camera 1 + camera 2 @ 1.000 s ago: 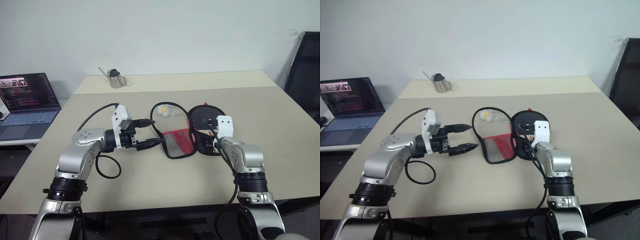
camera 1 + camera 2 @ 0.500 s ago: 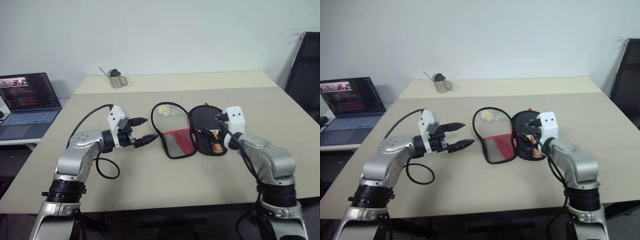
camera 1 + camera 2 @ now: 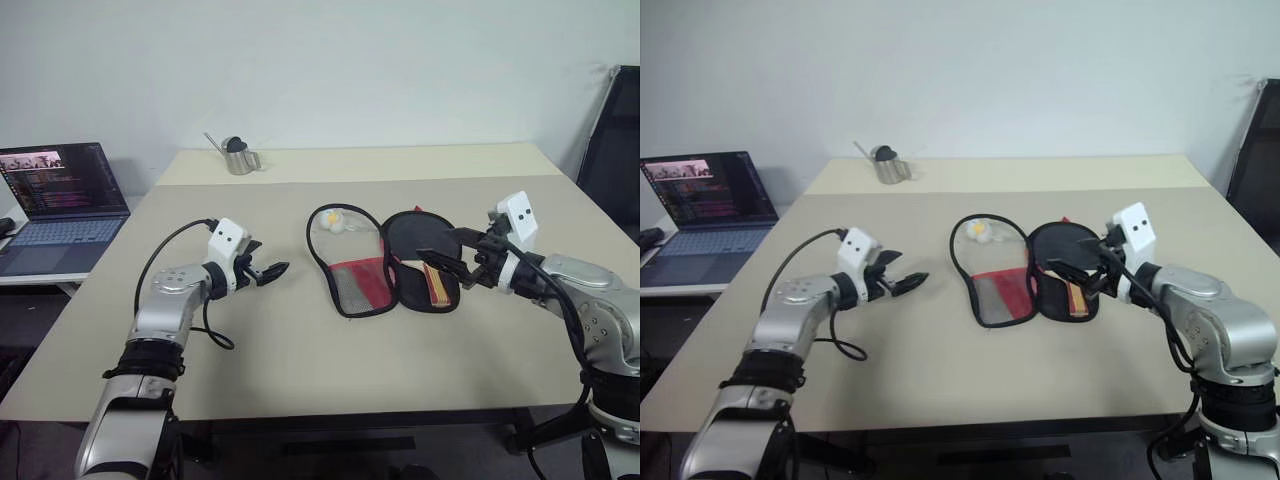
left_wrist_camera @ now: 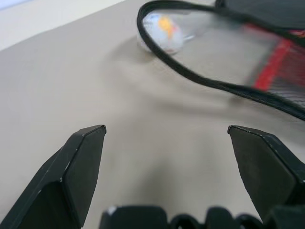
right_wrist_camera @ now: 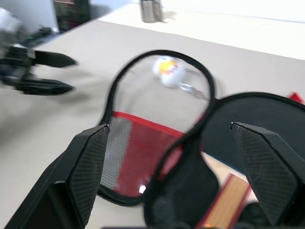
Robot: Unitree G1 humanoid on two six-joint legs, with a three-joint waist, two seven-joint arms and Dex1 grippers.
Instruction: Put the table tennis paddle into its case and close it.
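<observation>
Case [image 3: 385,262] lying unzipped and spread flat near the middle of the bench [image 3: 300,350]: left half with clear window, red band and mesh [image 3: 350,282], right half black. Small white-yellow ball charm [image 3: 332,221] resting at the far end of the left half, seen through the clear window. Table tennis paddle [image 3: 425,255] lying in the right half, black face toward the far side, wooden handle with red stripe [image 3: 437,286] pointing near. Left gripper [image 3: 268,271] hovering over bare bench, well to the left of the case, pointing right toward it, jaws released and spread wide, holding nothing. Right gripper [image 3: 440,259] raised just right of the case, pointing left over the paddle, jaws likewise spread wide and empty; contact with the paddle not discernible. Metal jug [image 3: 236,156] standing at the far left of the bench. Open laptop [image 3: 55,200] on a lower surface left of the bench. Dark chair [image 3: 612,140] at far right.
</observation>
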